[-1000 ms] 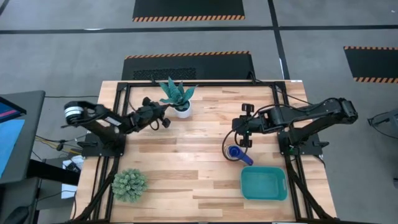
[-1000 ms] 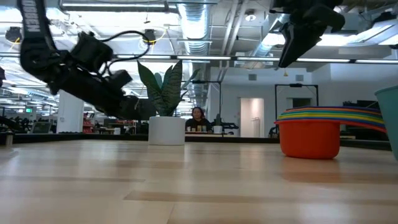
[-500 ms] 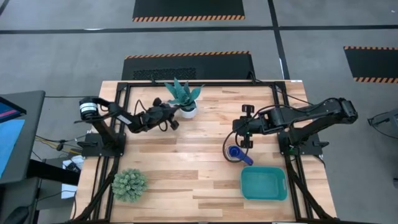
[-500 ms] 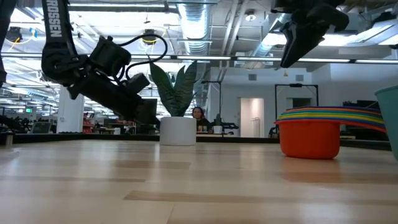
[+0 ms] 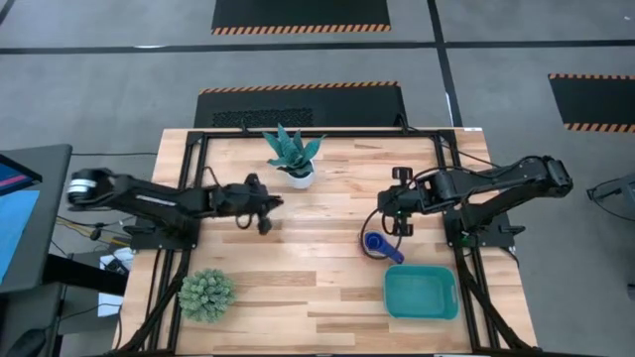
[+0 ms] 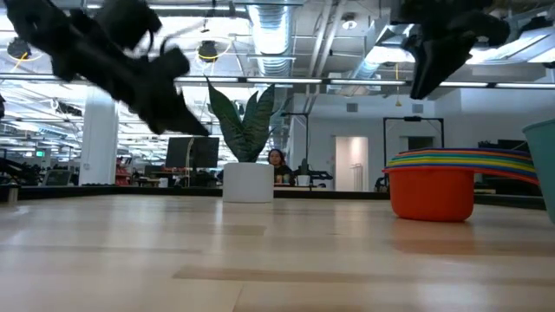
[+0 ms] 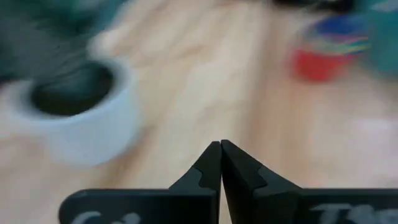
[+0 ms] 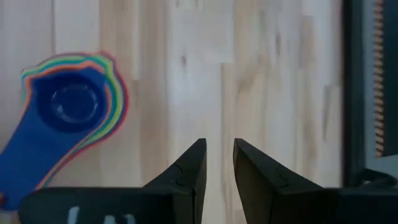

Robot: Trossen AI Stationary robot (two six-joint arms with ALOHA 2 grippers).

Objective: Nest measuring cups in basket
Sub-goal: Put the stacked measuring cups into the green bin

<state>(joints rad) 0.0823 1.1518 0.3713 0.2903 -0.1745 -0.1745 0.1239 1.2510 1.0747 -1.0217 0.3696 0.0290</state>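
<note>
From above, we see the right claw [image 5: 401,212] hanging empty over the pale wooden plank counter [image 5: 317,297], its fingers a narrow gap apart. Just beside it, toward the front edge, sits the nested stack of small coloured plastic measuring cups [image 5: 376,244], blue one uppermost, its flat handle pointing at the shallow teal plastic rectangular basket [image 5: 421,294] a little farther on. The stack is still on the counter, not in the basket.

At counter level, the stack [image 6: 434,186] shows a red bottom cup under thin rainbow rims. We judge it light, stiff and smooth, apt to slide or separate if pinched loosely; the bundled handles look the best hold.

The left wrist view shows the left claw [image 7: 221,163] pressed shut and empty, close to the white pot [image 7: 74,118] of a spiky green plant.

In the right wrist view, the cups [image 8: 68,106] lie off to one side of the claw [image 8: 217,163], nothing between them. A round spiky plant [image 5: 206,295] stands well apart.
</note>
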